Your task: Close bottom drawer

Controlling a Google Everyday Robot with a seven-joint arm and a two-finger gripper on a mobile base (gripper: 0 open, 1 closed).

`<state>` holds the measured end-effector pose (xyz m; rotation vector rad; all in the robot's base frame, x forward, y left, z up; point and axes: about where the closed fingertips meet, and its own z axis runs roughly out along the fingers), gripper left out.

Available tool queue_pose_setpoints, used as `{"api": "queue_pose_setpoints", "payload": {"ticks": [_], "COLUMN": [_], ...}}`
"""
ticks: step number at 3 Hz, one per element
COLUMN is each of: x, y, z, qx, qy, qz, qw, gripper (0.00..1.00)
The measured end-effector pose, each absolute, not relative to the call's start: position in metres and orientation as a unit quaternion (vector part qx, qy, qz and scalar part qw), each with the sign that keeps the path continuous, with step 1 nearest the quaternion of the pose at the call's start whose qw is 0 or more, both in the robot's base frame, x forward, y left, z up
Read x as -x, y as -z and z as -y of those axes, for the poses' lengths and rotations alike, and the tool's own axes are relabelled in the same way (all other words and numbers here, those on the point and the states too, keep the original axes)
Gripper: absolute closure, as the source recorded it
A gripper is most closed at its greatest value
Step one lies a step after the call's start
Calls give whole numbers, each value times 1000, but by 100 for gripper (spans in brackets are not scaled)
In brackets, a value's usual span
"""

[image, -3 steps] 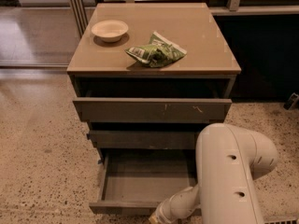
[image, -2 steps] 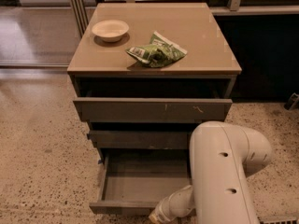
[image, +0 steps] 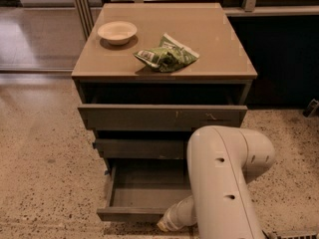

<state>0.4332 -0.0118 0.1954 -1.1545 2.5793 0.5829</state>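
The bottom drawer (image: 142, 190) stands pulled out of the cabinet, a shallow dark grey-brown tray with a low, plain front strip (image: 132, 213). My white arm (image: 224, 183) comes in from the lower right and covers the drawer's right part. Its forearm end (image: 172, 219) lies right against the front strip near its middle. The gripper lies past that forearm end at the bottom edge of the view and shows.
The middle drawer front (image: 142, 147) sticks out slightly and the wide top drawer front (image: 162, 116) further. A white bowl (image: 117, 32) and a green snack bag (image: 167, 56) lie on the cabinet top (image: 219, 34). Speckled floor lies to the left.
My arm's upper housing has shifted a little to the left over the drawer. The drawer looks slightly less far out than before.
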Motion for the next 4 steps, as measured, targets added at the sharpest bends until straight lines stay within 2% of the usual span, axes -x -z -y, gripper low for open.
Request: {"api": "queue_pose_setpoints", "payload": {"ticks": [3,4], "x": [-456,-481], "y": [-174,-185], "z": [-12,-11], "qx": [400,409], "qy": [-220,-200], "qz": [-882,-879], "qw": [117,140], "gripper": [100,100]}}
